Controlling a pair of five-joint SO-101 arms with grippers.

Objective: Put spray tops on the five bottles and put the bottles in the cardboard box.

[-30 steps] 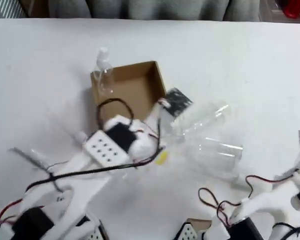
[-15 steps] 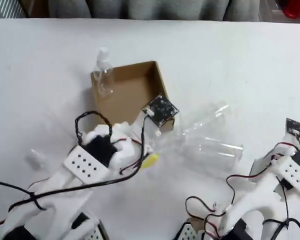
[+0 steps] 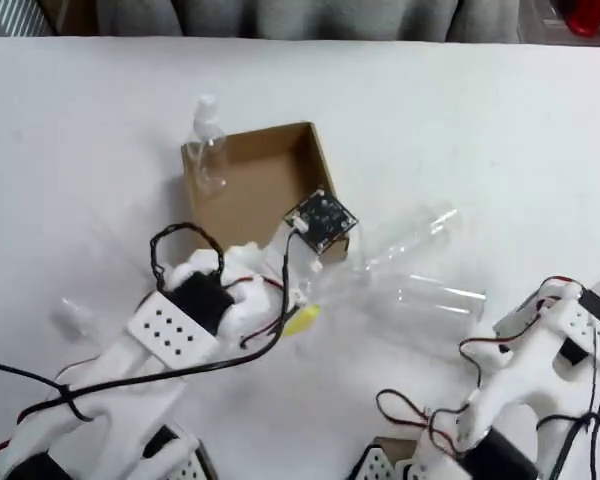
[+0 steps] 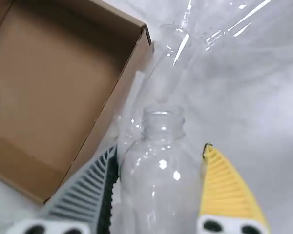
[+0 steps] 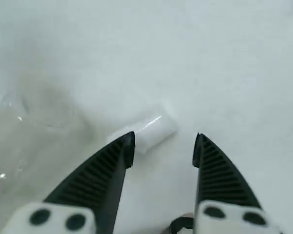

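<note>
My left gripper (image 4: 160, 148) is shut on a clear, topless bottle (image 4: 158, 170), its open neck pointing away from the wrist. In the high view this gripper (image 3: 298, 303) sits just off the near right corner of the cardboard box (image 3: 280, 150). One bottle with a spray top (image 3: 207, 145) stands in the box's far left corner. Two more clear bottles (image 3: 425, 290) lie on the table right of the box. My right gripper (image 5: 164, 140) is open just above the table, with a white spray top (image 5: 154, 130) lying just beyond its fingertips.
The right arm (image 3: 565, 340) is at the table's near right edge. Black cables loop over the left arm (image 3: 180, 320). A small clear piece (image 3: 75, 315) lies at the near left. The box floor (image 4: 49, 87) is bare beside the held bottle.
The left arm drew back toward the near left, bottle in its grip, then held still. The right arm reached forward along the right edge.
</note>
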